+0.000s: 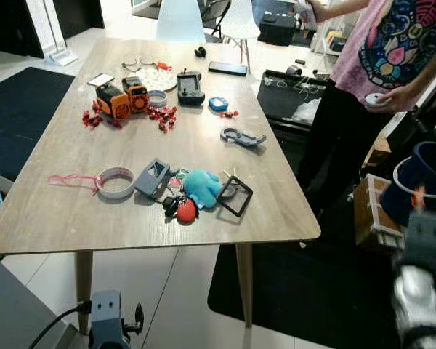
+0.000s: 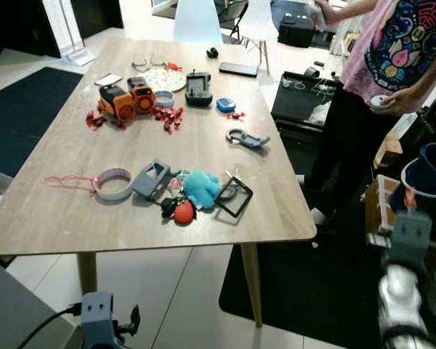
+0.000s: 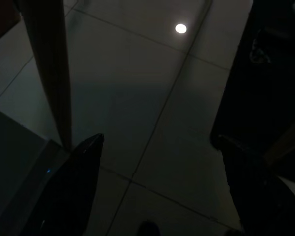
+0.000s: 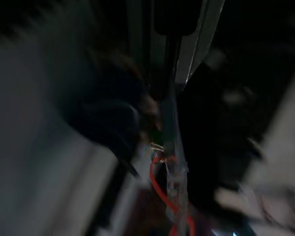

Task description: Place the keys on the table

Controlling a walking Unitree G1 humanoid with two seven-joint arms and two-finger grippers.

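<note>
A bunch of keys [image 1: 180, 195] with a teal plush [image 1: 202, 187] and a red ball [image 1: 186, 211] lies on the wooden table [image 1: 73, 211] near its front edge, between a grey block and a black square frame [image 1: 235, 196]. My left arm [image 1: 109, 323] hangs low in front of the table. In the left wrist view, my left gripper [image 3: 160, 142] is open over the tiled floor beside a table leg [image 3: 49, 69], holding nothing. My right arm [image 1: 421, 283] hangs at the lower right, away from the table. The right wrist view is dark and blurred.
On the table also lie a tape roll [image 1: 116, 182], an orange toy [image 1: 122, 98], red pieces, a controller [image 1: 190, 87], a phone [image 1: 227, 68] and a carabiner [image 1: 241, 137]. A person [image 1: 378, 65] stands at the right side. A blue bucket [image 1: 425, 182] sits on a crate there.
</note>
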